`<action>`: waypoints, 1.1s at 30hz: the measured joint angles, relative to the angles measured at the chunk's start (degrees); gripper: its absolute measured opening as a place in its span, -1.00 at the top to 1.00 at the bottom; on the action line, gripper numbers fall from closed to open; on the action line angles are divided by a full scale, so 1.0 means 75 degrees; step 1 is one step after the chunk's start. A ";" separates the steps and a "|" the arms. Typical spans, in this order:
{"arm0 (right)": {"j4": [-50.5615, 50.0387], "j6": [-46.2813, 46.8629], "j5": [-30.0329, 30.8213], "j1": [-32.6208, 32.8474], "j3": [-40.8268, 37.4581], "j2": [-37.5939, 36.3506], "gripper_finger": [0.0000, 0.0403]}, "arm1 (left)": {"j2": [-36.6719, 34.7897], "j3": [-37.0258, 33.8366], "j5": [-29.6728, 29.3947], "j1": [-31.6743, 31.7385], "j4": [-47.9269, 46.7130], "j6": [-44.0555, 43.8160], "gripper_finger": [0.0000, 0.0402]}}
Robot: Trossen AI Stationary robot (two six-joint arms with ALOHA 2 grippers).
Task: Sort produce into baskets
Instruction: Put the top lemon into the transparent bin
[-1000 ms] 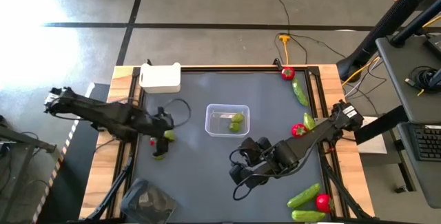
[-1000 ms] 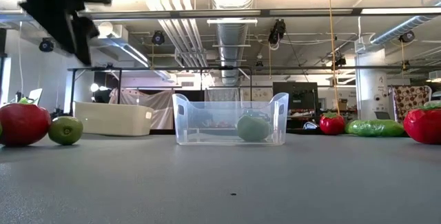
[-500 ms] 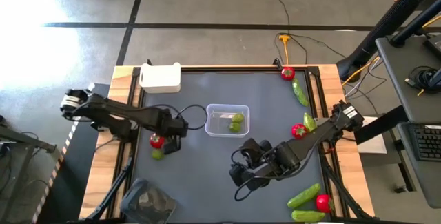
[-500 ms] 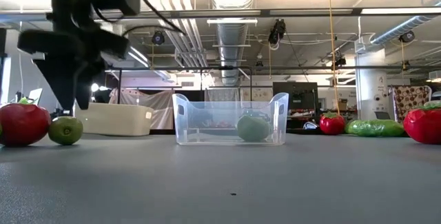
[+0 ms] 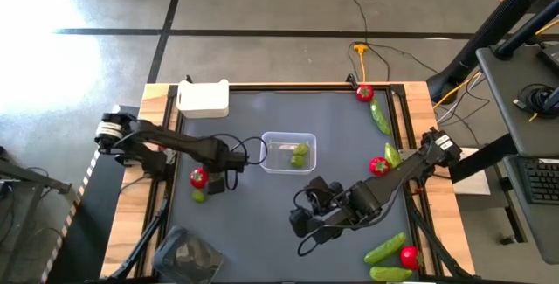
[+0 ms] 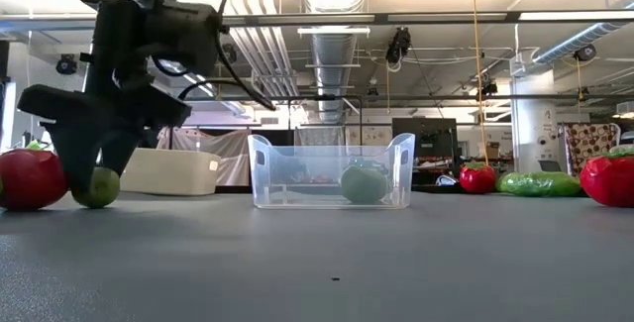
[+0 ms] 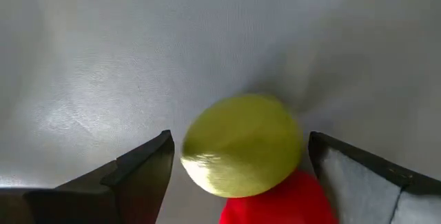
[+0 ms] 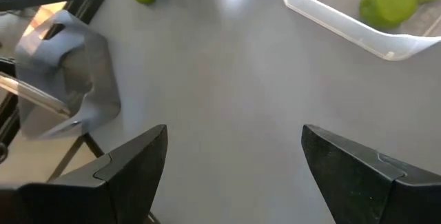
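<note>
My left gripper (image 7: 239, 138) is open and low over the table's left part. Its two fingers stand on either side of a small round yellow-green fruit (image 7: 241, 145), apart from it. It also shows in the low view (image 6: 97, 175) and the high view (image 5: 210, 187). The fruit (image 6: 99, 187) rests on the table next to a red tomato (image 6: 30, 177). My right gripper (image 5: 301, 223) is open and empty above the table's near middle. The clear tub (image 5: 288, 153) holds yellow-green fruits (image 5: 300, 153).
A white tub (image 5: 203, 98) stands at the far left and a dark tray (image 5: 188, 253) at the near left. Tomatoes (image 5: 364, 93) (image 5: 378, 166) (image 5: 408, 254) and cucumbers (image 5: 380, 118) (image 5: 384, 249) lie along the table's right side.
My left gripper has gone a little toward the table's right edge and come down to the table, its open fingers now on either side of the yellow-green fruit. The fruit and the tomato have stayed in place.
</note>
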 joint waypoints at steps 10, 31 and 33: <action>0.0008 -0.0017 0.0031 0.0000 0.0000 0.0044 -0.61 | 0.0440 -0.0103 -0.0031 0.0000 0.0229 0.0257 -0.52; -0.0103 -0.0724 0.0143 0.0065 -0.0003 0.0206 -0.61 | -0.1313 0.1512 0.0219 0.0009 0.1952 -0.0166 -0.10; -0.0098 -0.0813 0.0325 0.0130 -0.0003 0.0138 -0.61 | -0.1269 0.1746 0.0246 0.0023 0.2596 -0.0230 -0.07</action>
